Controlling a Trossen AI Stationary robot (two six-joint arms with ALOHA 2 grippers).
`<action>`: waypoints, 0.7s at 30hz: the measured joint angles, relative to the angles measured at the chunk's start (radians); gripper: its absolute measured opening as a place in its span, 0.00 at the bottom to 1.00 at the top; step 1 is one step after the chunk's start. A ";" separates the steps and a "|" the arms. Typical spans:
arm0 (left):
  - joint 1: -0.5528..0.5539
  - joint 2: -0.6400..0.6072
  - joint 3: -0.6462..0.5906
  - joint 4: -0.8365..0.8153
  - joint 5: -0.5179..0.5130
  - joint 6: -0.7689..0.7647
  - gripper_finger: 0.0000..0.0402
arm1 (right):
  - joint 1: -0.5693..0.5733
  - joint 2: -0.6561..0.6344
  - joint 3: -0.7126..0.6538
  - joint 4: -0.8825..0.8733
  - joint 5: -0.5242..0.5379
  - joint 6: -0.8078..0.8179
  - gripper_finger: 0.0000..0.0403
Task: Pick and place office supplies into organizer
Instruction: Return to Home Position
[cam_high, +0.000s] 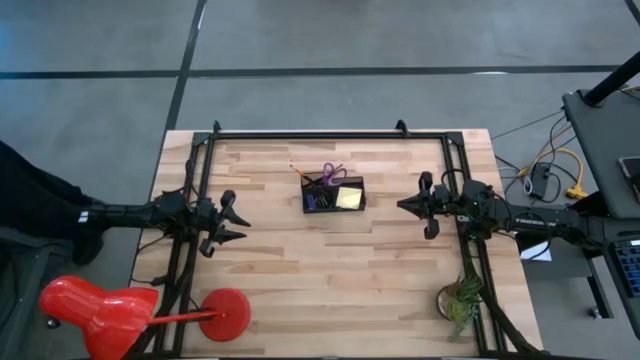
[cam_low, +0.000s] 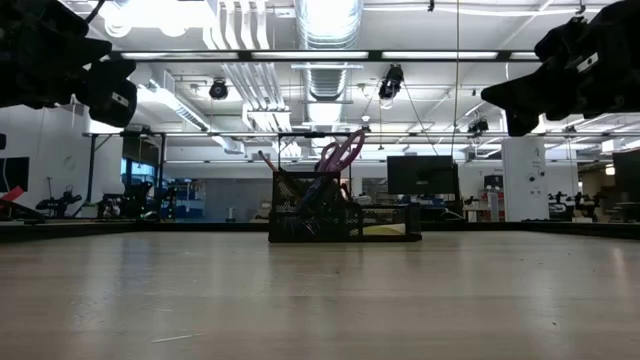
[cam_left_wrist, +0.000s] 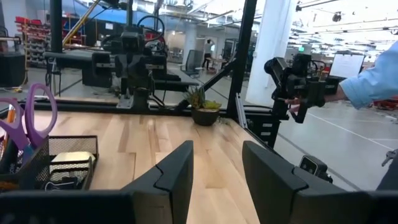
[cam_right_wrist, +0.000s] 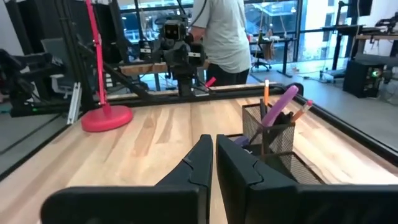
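Note:
The black mesh organizer (cam_high: 334, 193) stands on the middle of the wooden table. Its taller section holds the purple-handled scissors (cam_high: 333, 171), an orange pencil (cam_high: 298, 171) and pens, all upright with their tops sticking out. Its lower section holds a yellow sticky-note pad (cam_high: 348, 197) and dark clips (cam_high: 318, 201). My left gripper (cam_high: 240, 222) hovers level by the table's left edge, open and empty, pointing toward the organizer (cam_left_wrist: 56, 165). My right gripper (cam_high: 405, 206) hovers level by the right edge, shut and empty, also facing the organizer (cam_right_wrist: 270, 140).
A red stand with a round base (cam_high: 225, 312) sits at the near left. A small potted plant (cam_high: 458, 300) sits at the near right. Black frame rails (cam_high: 320, 134) run along the table's edges. A person (cam_right_wrist: 221, 37) stands beyond the left side, and a sleeve (cam_left_wrist: 373, 84) shows beyond the right.

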 joint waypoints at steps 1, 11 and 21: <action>0.000 0.001 0.000 0.000 0.000 0.000 0.31 | 0.000 0.000 0.000 -0.001 0.004 0.000 0.03; 0.000 0.016 -0.001 -0.002 0.000 -0.001 0.31 | 0.000 0.000 0.000 -0.025 0.007 0.000 0.03; 0.000 0.024 -0.002 -0.003 0.000 -0.001 0.31 | -0.001 0.000 0.000 -0.025 0.008 -0.001 0.03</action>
